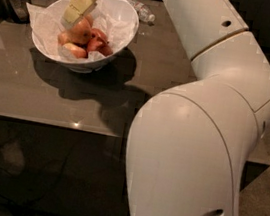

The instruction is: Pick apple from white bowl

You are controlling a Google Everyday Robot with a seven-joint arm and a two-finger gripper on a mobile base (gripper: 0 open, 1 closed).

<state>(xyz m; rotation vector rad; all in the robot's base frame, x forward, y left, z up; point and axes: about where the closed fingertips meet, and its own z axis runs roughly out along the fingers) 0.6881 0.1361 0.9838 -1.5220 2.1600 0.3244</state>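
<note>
Yellow-orange apple (80, 34), white bowl (131, 18), gripper (68, 21) above

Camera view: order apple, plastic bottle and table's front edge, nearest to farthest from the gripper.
The gripper hangs above the white bowl.
1. apple, below it
2. plastic bottle, behind the bowl
3. table's front edge, toward the camera

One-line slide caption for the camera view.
Gripper hangs above the white bowl, over the apple.

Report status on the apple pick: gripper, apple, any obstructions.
Status: gripper above white bowl, over the apple. Apple unlifted, on paper lining. Packed beside it: smaller red apples.
</note>
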